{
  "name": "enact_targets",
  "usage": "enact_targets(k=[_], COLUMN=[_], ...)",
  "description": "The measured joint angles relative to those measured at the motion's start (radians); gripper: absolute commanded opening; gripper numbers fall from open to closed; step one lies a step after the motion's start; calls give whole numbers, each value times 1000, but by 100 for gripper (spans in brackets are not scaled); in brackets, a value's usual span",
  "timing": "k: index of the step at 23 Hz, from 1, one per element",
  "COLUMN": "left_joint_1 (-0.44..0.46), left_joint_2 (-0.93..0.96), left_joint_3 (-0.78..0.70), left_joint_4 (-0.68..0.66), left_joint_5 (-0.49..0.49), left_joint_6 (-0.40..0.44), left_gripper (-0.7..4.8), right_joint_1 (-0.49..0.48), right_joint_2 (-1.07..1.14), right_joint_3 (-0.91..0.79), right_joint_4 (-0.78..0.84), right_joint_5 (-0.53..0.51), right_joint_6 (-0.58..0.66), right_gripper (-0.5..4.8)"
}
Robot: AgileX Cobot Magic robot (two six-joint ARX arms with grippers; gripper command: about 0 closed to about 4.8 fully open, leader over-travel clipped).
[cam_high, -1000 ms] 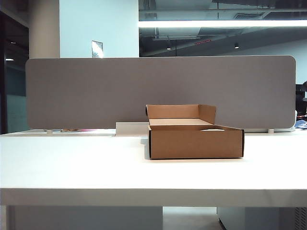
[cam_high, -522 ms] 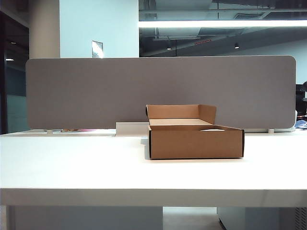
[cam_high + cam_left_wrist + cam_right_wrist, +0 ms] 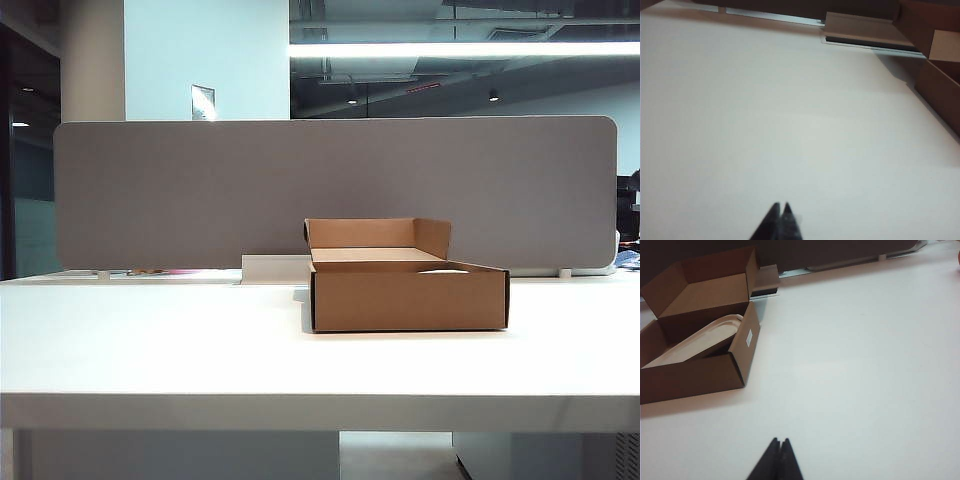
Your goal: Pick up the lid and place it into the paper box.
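The brown paper box stands on the white table, its flaps upright; both wrist views catch it too, paper box and paper box. Inside it the cream-white lid lies tilted, one end leaning up on the box wall; only a pale sliver of the lid shows over the rim in the exterior view. My right gripper is shut and empty over bare table, well clear of the box. My left gripper is shut and empty over the table too. Neither arm appears in the exterior view.
A grey partition panel closes off the back of the table. A small white block sits beside the box against the panel, also seen as a block. Something coloured lies at the far right table edge.
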Motion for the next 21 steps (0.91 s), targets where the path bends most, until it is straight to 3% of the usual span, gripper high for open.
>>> enact_targets(k=[4,8,11,18,21], left_joint_1=[0,0,0,3,47], left_joint_2=[0,0,0,0,0], left_joint_3=[-2,-8,-8,-8,-8], left_joint_4=[7,89,168,165,164], left_joint_5=[-23,-87,-90,-81,-58], left_joint_6=[72,82,96,105,105], left_gripper=[-3,-3,-3,-3,-3], right_joint_1=[0,0,0,0,0], right_joint_2=[0,0,0,0,0], right_joint_3=[0,0,0,0,0], right_joint_4=[0,0,0,0,0], right_joint_5=[-1,-1,-1,-1,-1], right_joint_6=[0,0,0,0,0], right_gripper=[-1,-1,-1,-1,-1])
